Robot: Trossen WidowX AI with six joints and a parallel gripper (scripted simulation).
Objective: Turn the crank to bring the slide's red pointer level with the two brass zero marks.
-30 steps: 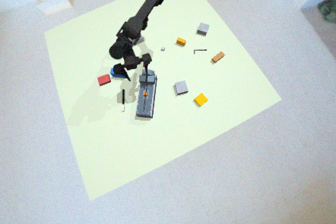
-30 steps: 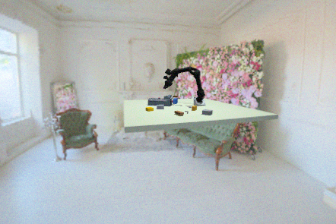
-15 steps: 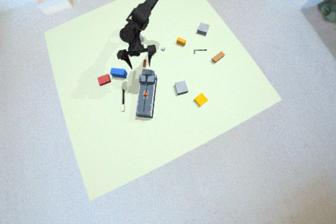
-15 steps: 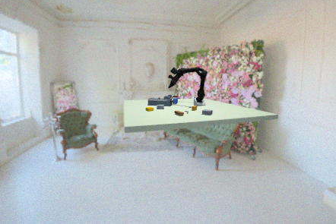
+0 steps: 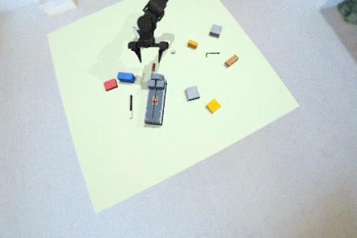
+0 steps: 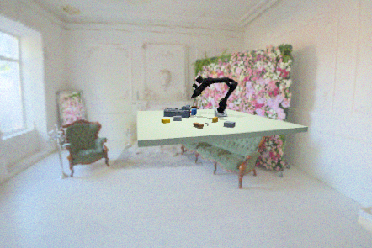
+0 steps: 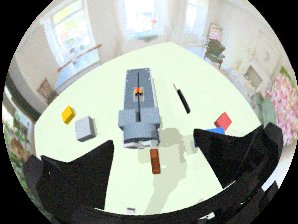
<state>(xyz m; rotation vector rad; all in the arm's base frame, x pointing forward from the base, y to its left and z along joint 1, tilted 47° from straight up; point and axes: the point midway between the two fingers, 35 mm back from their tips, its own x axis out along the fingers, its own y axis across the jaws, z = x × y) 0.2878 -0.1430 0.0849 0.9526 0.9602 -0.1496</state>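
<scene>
The grey-blue machine [image 5: 151,113] [image 6: 170,113] [image 7: 131,103] lies on the pale green table, with a slot along its top. The slide's red pointer [image 5: 154,100] [image 7: 138,91] shows in the slot, with brass-yellow bits close around it; whether it is exactly level with the zero marks is too small to tell. The brown crank handle [image 5: 153,67] [image 7: 155,161] sticks out at the machine's end nearest the arm. My gripper [image 5: 150,62] [image 6: 193,97] [image 7: 153,137] is open and empty, raised above the table, with its fingers wide apart near the handle and not touching it.
A blue block [image 5: 126,77] [image 7: 217,131] and a red block [image 5: 111,85] [image 7: 223,121] lie on one side of the machine, with a black-and-white pen [image 5: 131,106] [image 7: 183,100]. A grey block [image 5: 192,93] [image 7: 85,129] and a yellow block [image 5: 213,106] [image 7: 68,115] lie on the other.
</scene>
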